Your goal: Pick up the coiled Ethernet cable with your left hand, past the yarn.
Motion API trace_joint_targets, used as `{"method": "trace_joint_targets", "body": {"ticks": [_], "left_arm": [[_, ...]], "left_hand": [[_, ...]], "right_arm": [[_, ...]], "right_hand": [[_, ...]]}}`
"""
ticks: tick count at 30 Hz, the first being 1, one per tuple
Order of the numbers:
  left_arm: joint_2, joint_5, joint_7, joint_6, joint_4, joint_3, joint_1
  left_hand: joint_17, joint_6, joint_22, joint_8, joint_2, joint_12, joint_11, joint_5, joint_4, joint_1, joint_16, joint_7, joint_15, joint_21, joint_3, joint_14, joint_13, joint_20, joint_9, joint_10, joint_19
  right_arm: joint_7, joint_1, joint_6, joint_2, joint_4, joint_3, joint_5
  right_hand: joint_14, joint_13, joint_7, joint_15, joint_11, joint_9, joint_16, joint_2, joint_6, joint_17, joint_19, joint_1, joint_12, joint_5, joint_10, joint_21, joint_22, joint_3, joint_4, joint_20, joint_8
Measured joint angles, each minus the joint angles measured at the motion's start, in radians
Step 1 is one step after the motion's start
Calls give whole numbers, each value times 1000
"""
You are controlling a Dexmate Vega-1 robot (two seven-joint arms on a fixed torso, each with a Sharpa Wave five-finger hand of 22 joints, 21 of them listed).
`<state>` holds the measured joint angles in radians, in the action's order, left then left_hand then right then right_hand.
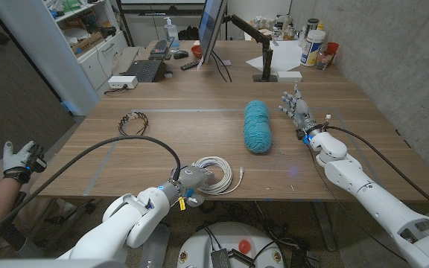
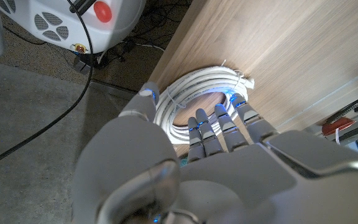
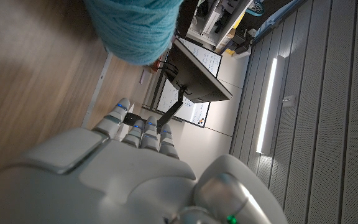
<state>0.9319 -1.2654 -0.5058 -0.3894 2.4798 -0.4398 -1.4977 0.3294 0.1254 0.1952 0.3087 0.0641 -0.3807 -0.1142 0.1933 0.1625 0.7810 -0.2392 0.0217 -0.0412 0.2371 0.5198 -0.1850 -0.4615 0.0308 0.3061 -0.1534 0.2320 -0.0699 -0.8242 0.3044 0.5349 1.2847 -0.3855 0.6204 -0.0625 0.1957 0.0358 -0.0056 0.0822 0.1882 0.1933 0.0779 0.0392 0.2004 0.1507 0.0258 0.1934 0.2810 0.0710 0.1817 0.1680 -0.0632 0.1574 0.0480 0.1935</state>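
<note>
The coiled white Ethernet cable (image 1: 216, 176) lies flat near the table's front edge. My left hand (image 1: 191, 180) is at its left side. In the left wrist view the fingers (image 2: 219, 127) lie over the coil (image 2: 194, 87), reaching towards its middle, and the thumb (image 2: 148, 94) stands outside its near rim, so they straddle the strands without lifting them. The teal yarn skein (image 1: 258, 126) lies further back, right of centre, and shows too in the right wrist view (image 3: 135, 25). My right hand (image 1: 296, 109) stands right of the yarn with fingers spread and holds nothing.
A small black cable bundle (image 1: 134, 120) lies at the middle left. A monitor (image 1: 213, 30), a keyboard (image 1: 149, 68), a white box (image 1: 121, 82) and bottles (image 1: 313, 45) stand at the back. A person's gloved hand (image 1: 17, 160) is past the table's left edge.
</note>
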Motion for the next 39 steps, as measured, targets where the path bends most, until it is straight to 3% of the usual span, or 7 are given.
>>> {"method": "trace_joint_targets", "body": {"ticks": [24, 30, 39], "left_arm": [[-15, 9, 7, 17, -30, -48, 54], [-17, 18, 6, 26, -36, -59, 69], [-12, 28, 6, 31, -40, -66, 81]], "left_hand": [[-5, 3, 0, 0, -15, 0, -5, -2, 3, 15, 0, 3, 0, 0, 3, 0, 0, -11, 0, -5, 11], [-10, 25, -4, 1, -29, -5, -15, -2, 9, 54, 0, 10, 2, 12, 9, -23, 0, -43, -5, -20, 44], [-14, 46, -5, 10, -55, -12, -29, -2, 24, 126, -9, 18, 4, 22, 29, -61, 0, -44, -9, -46, 77]], "right_arm": [[-2, 0, 0, -1, 0, 0, 2], [-2, 0, 0, -2, 0, 1, 2], [-3, 0, 0, -2, 0, 1, 3]], "right_hand": [[-5, 0, -6, -5, 0, 0, 0, 0, -5, 0, 0, 0, 0, 4, 0, 0, 0, 0, 0, 0, 0], [-5, 0, -6, -5, -5, 0, 0, 0, -5, 0, 0, 0, 0, 4, -5, 0, 0, 0, 0, 0, 0], [-5, 0, -6, -5, -5, 0, 0, 0, -5, 0, 0, 0, 0, 4, -5, 0, 0, 0, 0, 0, 0]]}}
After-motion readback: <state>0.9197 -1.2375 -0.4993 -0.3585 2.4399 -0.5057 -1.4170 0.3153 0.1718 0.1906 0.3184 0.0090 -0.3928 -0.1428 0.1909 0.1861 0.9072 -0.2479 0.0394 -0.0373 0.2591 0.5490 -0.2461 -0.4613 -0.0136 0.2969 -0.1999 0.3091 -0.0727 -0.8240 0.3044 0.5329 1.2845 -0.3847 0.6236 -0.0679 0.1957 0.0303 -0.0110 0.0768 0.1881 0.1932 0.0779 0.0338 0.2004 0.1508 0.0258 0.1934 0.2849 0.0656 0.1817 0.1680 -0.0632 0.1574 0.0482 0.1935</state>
